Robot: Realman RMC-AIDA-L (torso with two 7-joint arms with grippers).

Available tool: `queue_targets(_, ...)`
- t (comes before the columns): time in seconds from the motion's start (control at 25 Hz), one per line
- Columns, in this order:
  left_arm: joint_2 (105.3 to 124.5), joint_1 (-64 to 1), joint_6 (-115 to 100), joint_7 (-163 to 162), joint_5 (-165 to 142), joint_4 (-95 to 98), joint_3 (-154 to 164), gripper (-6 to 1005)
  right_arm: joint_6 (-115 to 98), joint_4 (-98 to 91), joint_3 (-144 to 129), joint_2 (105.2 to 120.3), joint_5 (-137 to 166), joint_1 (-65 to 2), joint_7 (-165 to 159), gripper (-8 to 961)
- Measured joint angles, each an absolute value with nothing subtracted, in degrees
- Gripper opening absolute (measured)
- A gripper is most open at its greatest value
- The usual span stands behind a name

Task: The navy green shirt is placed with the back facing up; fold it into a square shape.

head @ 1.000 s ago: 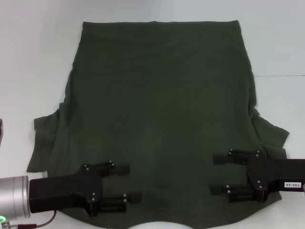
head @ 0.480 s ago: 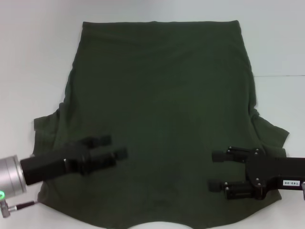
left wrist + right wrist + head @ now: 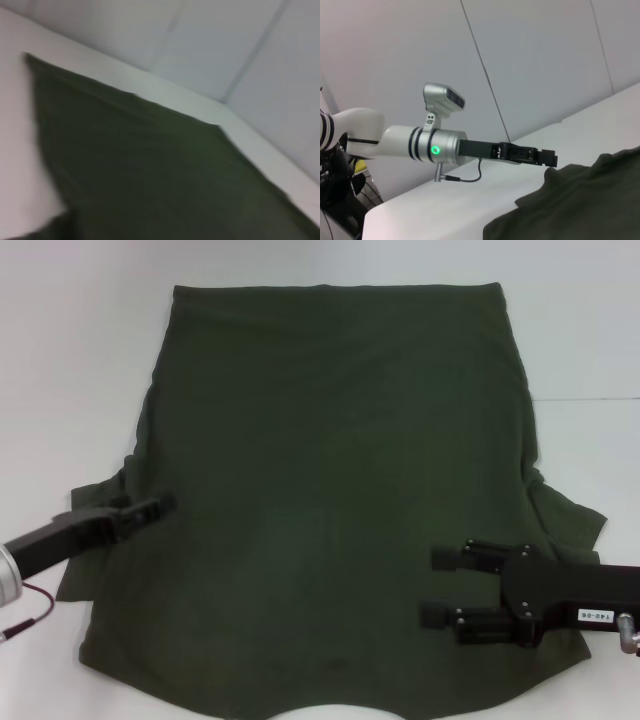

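My left gripper [image 3: 150, 508] has swung off the near hem to the left sleeve, and its fingers are parted. My right gripper [image 3: 440, 586] hangs spread over the near right corner. The navy green shirt [image 3: 330, 470] lies flat and unfolded on the table [image 3: 80, 340], so I judge a sleeve fold comes first.

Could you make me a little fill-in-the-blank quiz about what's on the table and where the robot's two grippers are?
1. The navy green shirt lies spread ____ on the white table.
2. The right gripper hovers over the shirt with its fingers ____.
3. The left gripper is by the shirt's ____ sleeve.

Missing words: flat; open; left
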State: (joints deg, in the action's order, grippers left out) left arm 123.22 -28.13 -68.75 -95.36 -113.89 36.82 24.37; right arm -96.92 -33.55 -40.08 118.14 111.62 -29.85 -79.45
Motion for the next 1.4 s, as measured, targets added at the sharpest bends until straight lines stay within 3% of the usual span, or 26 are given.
queue_targets(0.4, 123.19, -28.46, -51.63, -98.65, -113.88, 36.43, 24.37, 874, -95.99, -33.36, -39.94, 118.97, 111.50, -30.48, -79.94, 911)
queue_targets(1.4, 123.46, -29.29, -48.61, -97.59, -115.18, 33.59, 28.57, 843, -95.76, -33.70, -39.90, 118.64, 111.17, -30.82, -80.96, 908)
